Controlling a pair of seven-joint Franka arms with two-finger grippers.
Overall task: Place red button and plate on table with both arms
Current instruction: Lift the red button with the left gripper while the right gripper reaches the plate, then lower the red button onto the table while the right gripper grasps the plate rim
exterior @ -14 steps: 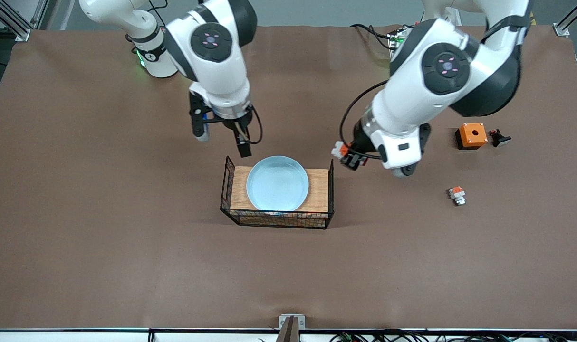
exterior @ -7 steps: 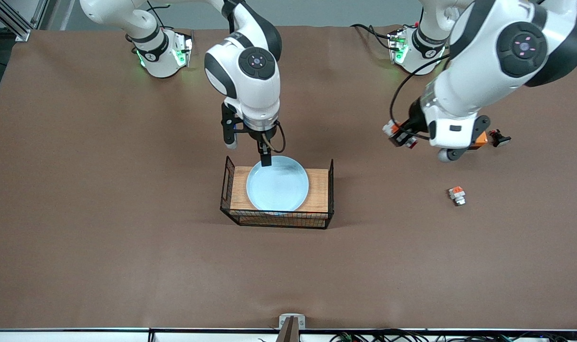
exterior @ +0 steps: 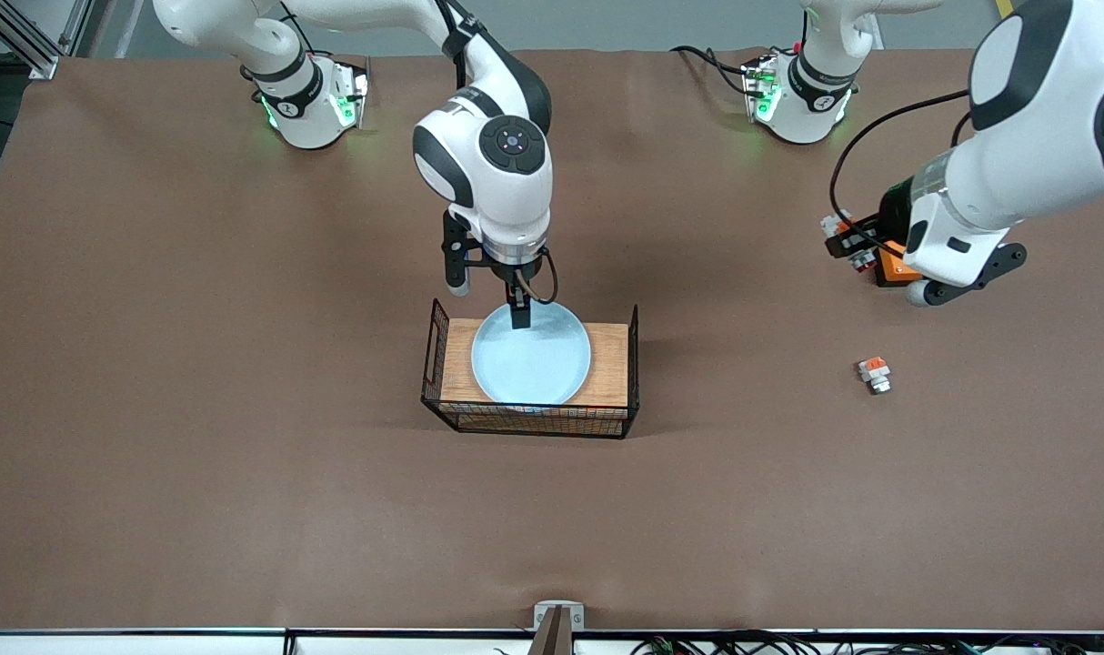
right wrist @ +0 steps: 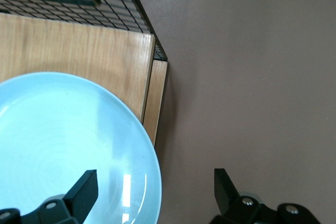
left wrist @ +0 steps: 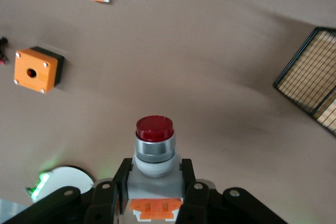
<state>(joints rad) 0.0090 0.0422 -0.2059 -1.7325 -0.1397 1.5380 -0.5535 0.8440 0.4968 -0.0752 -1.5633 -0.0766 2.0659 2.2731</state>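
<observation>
Brown matte sheeting covers the whole table (exterior: 197, 437), with wide bare stretches at the right arm's end and along the edge nearest the front camera. Near the middle stands a black wire rack (exterior: 529, 414) with a wood top, and the pale-blue plate (exterior: 531, 364) lies on that top. The right gripper (exterior: 490, 293) hangs over the plate's rim on the side toward the robot bases, jaws spread wide, one finger (right wrist: 79, 192) above the plate and the other off it, over bare table; nothing is gripped. Toward the left arm's end, the left gripper (exterior: 857, 247) is clamped on the red button (left wrist: 154, 148), up in the air beside the orange box (left wrist: 37, 69). A small orange-and-white piece (exterior: 874, 374) lies nearer the front camera, well apart from the rack.
</observation>
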